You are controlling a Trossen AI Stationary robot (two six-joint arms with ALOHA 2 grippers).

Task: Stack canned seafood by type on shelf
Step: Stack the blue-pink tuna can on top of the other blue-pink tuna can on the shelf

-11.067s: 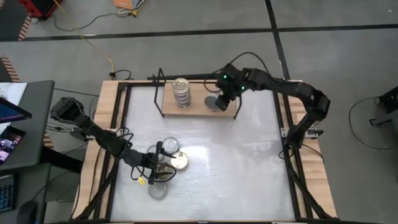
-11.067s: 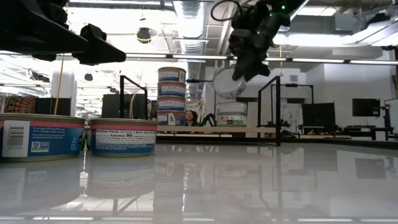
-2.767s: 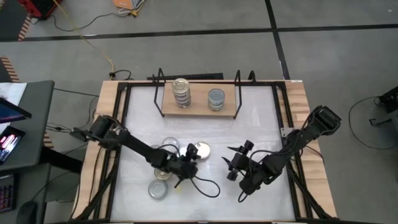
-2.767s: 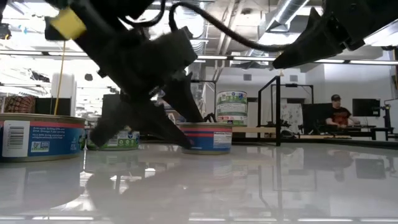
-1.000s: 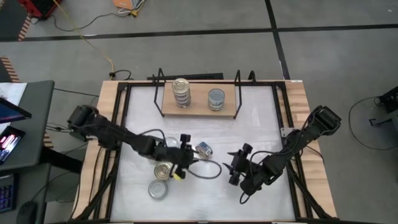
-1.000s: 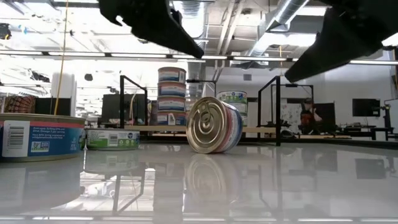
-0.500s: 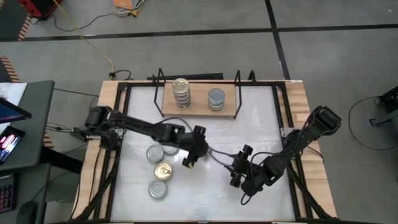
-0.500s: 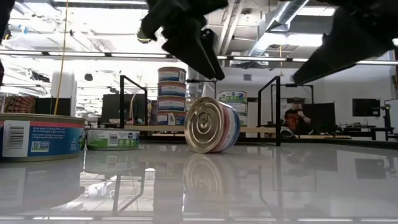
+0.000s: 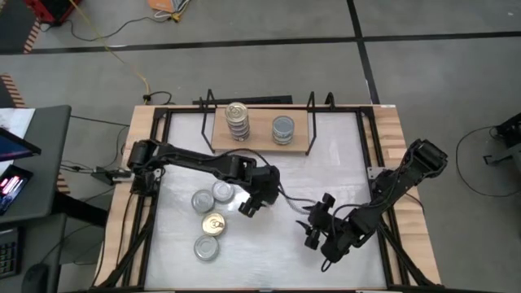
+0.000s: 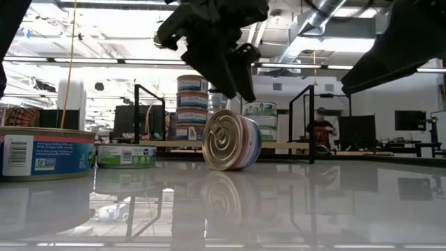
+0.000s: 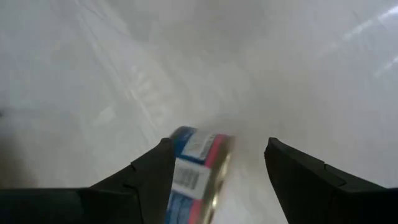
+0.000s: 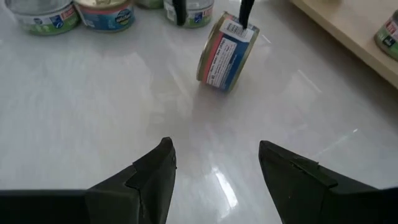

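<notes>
The left hand (image 9: 259, 194) hangs over mid-desk with its fingers apart, straddling a tin (image 10: 231, 139) that stands on its edge on the white desk (image 9: 326, 171), gold lid toward the low camera. The right hand (image 9: 313, 224) waits nearby, fingers spread and empty. Four more tins (image 9: 213, 193) lie flat beside the left arm; farther back, the shelf (image 9: 259, 138) carries two stacks.

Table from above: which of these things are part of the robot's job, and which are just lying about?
Part of the job:
- round metal tins loose on the white table
- tin standing on its edge
- light-wood shelf with black wire ends, holding stacked tins

Just lying about:
- yellow cable on the grey floor
</notes>
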